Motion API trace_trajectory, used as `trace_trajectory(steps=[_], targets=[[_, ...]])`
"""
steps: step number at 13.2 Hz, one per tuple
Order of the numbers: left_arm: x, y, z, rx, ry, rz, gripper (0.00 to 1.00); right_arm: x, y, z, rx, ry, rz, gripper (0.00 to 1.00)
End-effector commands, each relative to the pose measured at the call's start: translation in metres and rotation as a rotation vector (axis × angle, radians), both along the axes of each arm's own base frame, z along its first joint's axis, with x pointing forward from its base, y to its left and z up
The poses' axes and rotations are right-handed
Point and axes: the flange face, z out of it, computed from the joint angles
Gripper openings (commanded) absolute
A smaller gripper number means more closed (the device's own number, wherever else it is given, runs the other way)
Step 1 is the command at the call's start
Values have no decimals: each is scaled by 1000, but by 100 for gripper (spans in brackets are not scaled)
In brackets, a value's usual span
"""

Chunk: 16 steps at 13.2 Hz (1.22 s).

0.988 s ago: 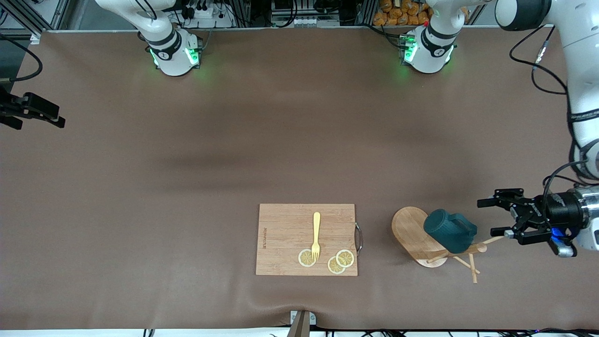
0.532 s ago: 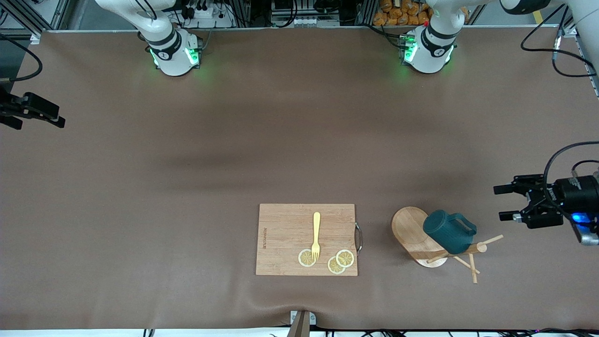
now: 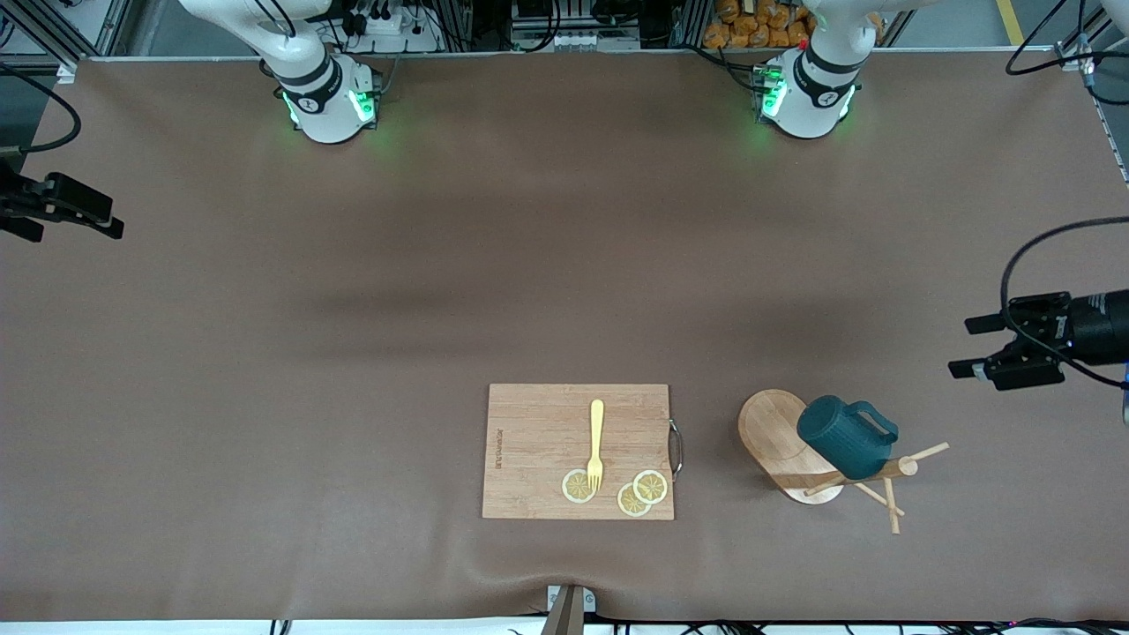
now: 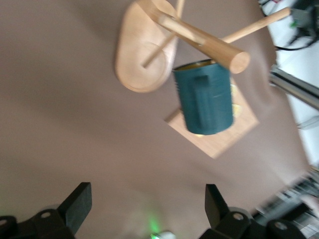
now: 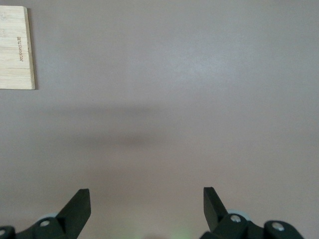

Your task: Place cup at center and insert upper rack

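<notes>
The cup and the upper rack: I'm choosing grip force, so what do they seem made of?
The cup looks like glazed ceramic or enamel: a smooth dark teal outside and a yellow inside; which one is unclear. The upper rack looks like light, unpainted wood: pale tan, with faint grain on its oval base.

Brown-covered bench (image 3: pixel 353 353) carried, near its edge closest to the front camera, a cutting board (image 3: pixel 538 450) and, toward the left arm's end, the upper rack (image 3: pixel 781 441).
</notes>
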Motion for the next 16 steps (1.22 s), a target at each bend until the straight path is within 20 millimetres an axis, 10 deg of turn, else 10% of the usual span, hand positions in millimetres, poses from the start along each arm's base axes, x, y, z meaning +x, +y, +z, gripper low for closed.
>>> trace_trajectory(steps=[1, 10, 16], targets=[[-21, -20, 38, 176, -44, -77, 100, -5, 2, 3, -7, 6, -3, 100], [-66, -47, 97, 378, -192, -362, 100, -6, -1, 4, -14, 9, -7, 100], [-101, -61, 81, 471, -246, -475, 100, -5, 0, 3, -13, 11, -7, 100]])
